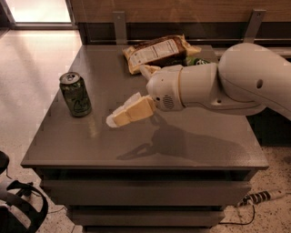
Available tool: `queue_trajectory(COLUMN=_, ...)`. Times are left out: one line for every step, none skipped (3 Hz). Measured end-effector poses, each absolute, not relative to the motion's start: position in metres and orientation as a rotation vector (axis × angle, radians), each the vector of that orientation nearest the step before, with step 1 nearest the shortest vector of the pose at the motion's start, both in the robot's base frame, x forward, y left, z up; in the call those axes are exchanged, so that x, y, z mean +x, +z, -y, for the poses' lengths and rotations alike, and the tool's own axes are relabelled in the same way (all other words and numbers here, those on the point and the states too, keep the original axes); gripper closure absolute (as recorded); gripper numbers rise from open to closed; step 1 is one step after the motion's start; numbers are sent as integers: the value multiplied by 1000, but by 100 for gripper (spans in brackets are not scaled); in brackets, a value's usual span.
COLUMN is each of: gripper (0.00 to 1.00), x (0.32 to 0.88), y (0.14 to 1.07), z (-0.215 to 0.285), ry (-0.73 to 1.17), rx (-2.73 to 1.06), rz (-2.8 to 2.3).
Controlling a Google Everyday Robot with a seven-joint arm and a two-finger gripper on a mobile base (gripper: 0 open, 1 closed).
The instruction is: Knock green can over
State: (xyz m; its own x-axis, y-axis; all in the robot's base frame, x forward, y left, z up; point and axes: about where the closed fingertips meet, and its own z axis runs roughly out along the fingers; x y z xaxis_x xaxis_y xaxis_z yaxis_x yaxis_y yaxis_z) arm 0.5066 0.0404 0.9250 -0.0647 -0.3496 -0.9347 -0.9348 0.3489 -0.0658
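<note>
A grey desk (191,150) stood on a pale floor (36,59) before a wood-panelled wall (182,9). The can (75,94) stood upright near the desk's left edge, well apart from everything else. The tool (117,117) hung low over the middle of the desk, pointing left at the can, near it but not touching. The tool was open. Behind the arm (218,86), at the back of the desk, lay a brown snack bag (157,52) and a sliver of a green bag (198,60).

The can looked like thin, stiff metal with a smooth side. Whether it was full or empty could not be told. Empty, it would likely be light and quick to skid on the smooth desk; full, it would resist more. No grasp seemed needed. A push high on the side wall, just under the rim, would probably tip it, while a low push would more likely slide it toward the nearby edge. Once down, it would be apt to roll.
</note>
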Motion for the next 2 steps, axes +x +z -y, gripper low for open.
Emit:
queue_trajectory(gripper=0, x=506, y=925, z=-40, ry=737, rx=-1180, rz=-1617)
queue_trajectory(gripper=0, x=526, y=922, z=-53, ry=734, rx=-1160, rz=-1582)
